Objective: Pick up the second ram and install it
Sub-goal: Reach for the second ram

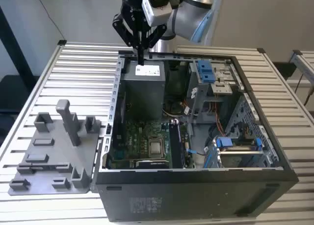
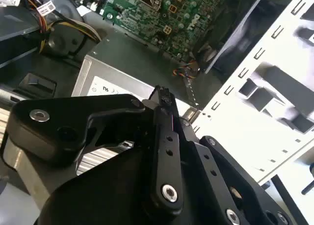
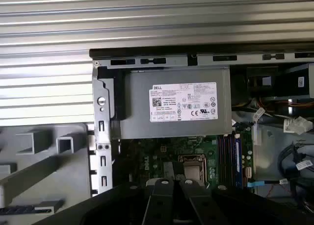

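Note:
My gripper (image 1: 141,57) hangs high over the back of the open computer case (image 1: 274,159), above the grey power supply (image 1: 144,85). Its black fingers are shut together with nothing between them, as the second wrist view also shows at the gripper (image 2: 161,93). A long dark ram stick (image 1: 174,142) stands on edge in the memory slots of the green motherboard (image 1: 140,137), beside the processor socket (image 1: 156,147). In the first wrist view these ram slots (image 3: 227,155) lie close beside the gripper (image 3: 174,187). I cannot tell one stick from another there.
A grey fixture tray (image 1: 49,161) with upright posts lies on the slatted table (image 1: 73,73) at the exterior view's left. Drive cages with blue clips (image 1: 206,70) and loose cables (image 1: 216,129) crowd the case at the exterior view's right.

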Robot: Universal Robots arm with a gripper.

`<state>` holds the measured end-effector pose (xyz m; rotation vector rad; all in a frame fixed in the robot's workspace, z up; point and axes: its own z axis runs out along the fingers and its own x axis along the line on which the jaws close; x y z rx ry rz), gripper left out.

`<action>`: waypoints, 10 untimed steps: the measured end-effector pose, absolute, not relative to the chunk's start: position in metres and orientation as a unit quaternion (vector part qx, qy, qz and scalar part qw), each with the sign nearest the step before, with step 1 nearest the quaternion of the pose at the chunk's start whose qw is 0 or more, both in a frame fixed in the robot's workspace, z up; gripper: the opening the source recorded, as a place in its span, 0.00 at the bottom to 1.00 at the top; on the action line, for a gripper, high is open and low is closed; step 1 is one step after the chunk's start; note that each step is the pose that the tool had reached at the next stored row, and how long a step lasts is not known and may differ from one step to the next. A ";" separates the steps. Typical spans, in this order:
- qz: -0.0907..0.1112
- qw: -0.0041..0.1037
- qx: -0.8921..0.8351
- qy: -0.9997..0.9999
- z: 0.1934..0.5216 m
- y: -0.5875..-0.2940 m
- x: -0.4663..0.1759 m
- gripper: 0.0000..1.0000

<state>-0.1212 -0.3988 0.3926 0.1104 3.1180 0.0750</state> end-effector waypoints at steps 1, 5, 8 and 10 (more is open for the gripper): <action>0.024 0.010 0.035 0.999 0.393 -0.399 -0.121 0.11; 0.024 0.010 0.035 0.999 0.393 -0.399 -0.121 0.11; 0.024 0.010 0.035 0.999 0.393 -0.399 -0.123 0.11; 0.024 0.010 0.035 0.999 0.393 -0.399 -0.124 0.11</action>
